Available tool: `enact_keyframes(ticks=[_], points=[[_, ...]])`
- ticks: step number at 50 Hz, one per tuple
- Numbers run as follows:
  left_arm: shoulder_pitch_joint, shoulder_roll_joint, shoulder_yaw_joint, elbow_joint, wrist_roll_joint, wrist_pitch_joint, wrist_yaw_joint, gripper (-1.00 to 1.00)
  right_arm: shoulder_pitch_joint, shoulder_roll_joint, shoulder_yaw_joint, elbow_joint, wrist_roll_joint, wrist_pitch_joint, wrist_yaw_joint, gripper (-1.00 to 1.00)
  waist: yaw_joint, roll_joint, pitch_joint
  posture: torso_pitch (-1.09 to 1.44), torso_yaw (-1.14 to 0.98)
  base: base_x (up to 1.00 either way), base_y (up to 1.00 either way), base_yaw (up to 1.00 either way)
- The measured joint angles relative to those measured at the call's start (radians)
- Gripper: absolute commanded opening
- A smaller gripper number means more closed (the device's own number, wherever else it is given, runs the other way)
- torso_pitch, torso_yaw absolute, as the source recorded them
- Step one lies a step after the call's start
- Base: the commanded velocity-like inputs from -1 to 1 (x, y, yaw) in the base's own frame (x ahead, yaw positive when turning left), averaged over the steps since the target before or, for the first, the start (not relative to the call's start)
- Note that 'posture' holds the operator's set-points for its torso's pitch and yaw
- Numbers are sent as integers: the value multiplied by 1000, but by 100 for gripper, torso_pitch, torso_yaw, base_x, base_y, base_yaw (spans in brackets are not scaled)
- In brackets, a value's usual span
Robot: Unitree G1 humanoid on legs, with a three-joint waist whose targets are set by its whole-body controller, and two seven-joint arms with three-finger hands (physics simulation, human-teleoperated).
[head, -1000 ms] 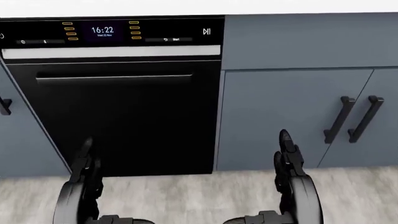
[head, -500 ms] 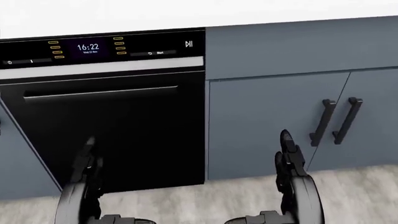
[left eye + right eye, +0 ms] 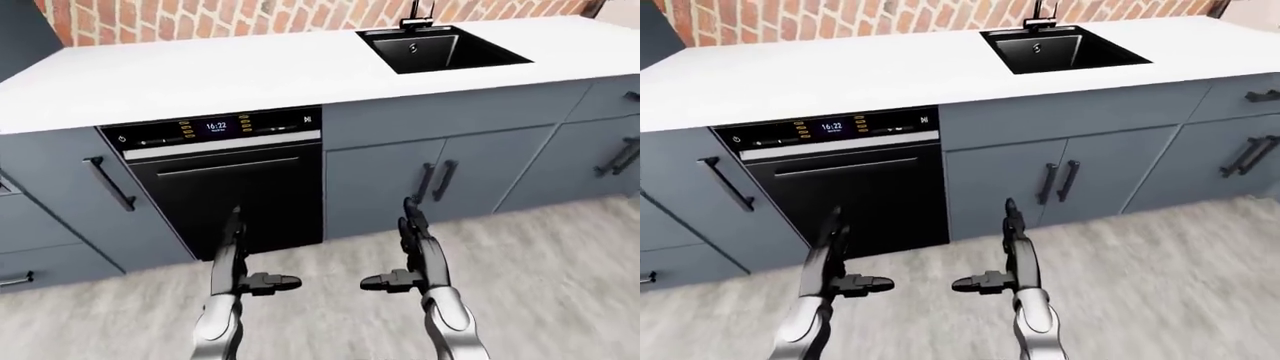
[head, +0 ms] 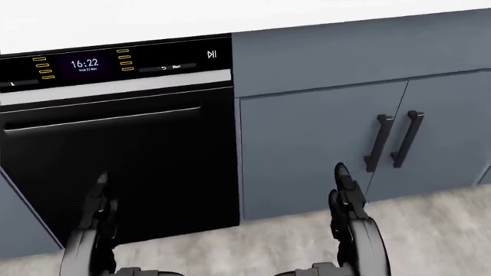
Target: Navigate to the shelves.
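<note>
View's sliding left, so the oven (image 3: 225, 191) is drifting off as I'm turning right. Both my left hand (image 3: 240, 266) and right hand (image 3: 412, 262) are hanging open, holding nothing. No shelves showing yet, so I'm guessing more turning.

No shelves in any of the 3 views.

Head view: oven (image 4: 115, 144) cut at the left edge; its clock digits read 16:22, the smaller print beneath too small to read. Worktop (image 4: 153, 17) only a white strip along the top edge. Both forearms run off the bottom edge.

Left-eye view: tap (image 3: 422, 10) behind the sink (image 3: 440, 49) cut by the top edge. Drawer pull (image 3: 15, 281) at the left edge only partly in frame. Right-hand cabinet handles (image 3: 620, 156) blurred, clipped by the right edge.

Right-eye view: control-panel labels (image 3: 830, 127) illegible. Left arm (image 3: 805, 322) and right arm (image 3: 1035, 322) cut off at the bottom.
</note>
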Motion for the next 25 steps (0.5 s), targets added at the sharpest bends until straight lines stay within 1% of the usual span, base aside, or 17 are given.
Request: enact_keyframes(ticks=[2, 4, 7, 10, 11, 12, 13, 15, 17, 19, 22, 23, 24, 25], points=[[-2, -1, -4, -2, 0, 2, 1, 100, 0, -2, -5, -2, 0, 2, 1, 100, -2, -10, -6, 0, 0, -5, 0, -33], [-6, -2, -10, -8, 0, -1, -1, 100, -3, -4, -12, -8, 0, 0, -1, 100, -2, -32, -8, 0, 0, -5, 0, -31], [-8, -3, -14, -12, -1, -6, -4, 100, -4, -4, -14, -21, 0, -5, -4, 100, 2, -69, -10, 0, 0, -6, 0, -31], [-10, -4, -12, -13, -1, -6, -4, 100, -8, -6, -13, -19, 1, -11, -2, 100, -1, -116, -20, 0, 0, -6, 0, -32], [-12, -11, -19, -7, -1, -5, -4, 100, -6, -12, -19, -17, 1, -10, -3, 100, -8, -102, -19, 0, 0, -5, 0, -31], [-10, -14, -27, -3, -1, -4, -6, 100, -3, -14, -26, -16, 0, -6, -5, 100, -14, -93, -14, 0, 0, -5, 0, -31], [-8, -15, -34, 0, -1, -1, -9, 100, 5, -14, -31, -17, 0, -1, -8, 100, -18, -93, -11, 0, 0, -6, 0, -30], [-4, -14, -37, 2, -1, 2, -13, 100, 13, -13, -32, -18, -1, 9, -11, 100, -24, -89, -13, 0, 0, -6, 0, -31], [-6, -12, -32, 0, -1, 4, -13, 100, 13, -12, -29, -25, -1, 14, -12, 100, -18, -71, -10, 0, 0, -6, 0, -32], [-8, -10, -25, -7, -1, 0, -10, 100, 8, -11, -24, -32, -1, 11, -10, 100, -12, -51, -2, 0, 0, -6, 0, -31], [-10, -10, -24, -14, -1, -6, -8, 100, 4, -11, -22, -31, 0, 3, -7, 100, -5, -16, 2, 0, 0, -6, 0, -31], [-10, -10, -24, -15, -1, -7, -8, 100, 5, -11, -22, -34, 0, 3, -7, 100, -3, 2, 0, 0, 0, -6, 0, -31], [-10, -10, -24, -17, -1, -8, -8, 100, 7, -10, -21, -45, 0, 6, -7, 100, 1, 25, -7, 0, 0, -6, 0, -30], [-11, -3, -20, -10, -1, -8, -8, 100, 9, -2, -16, -48, 0, 9, -7, 100, 10, 16, -6, 0, 0, -6, 0, -32]])
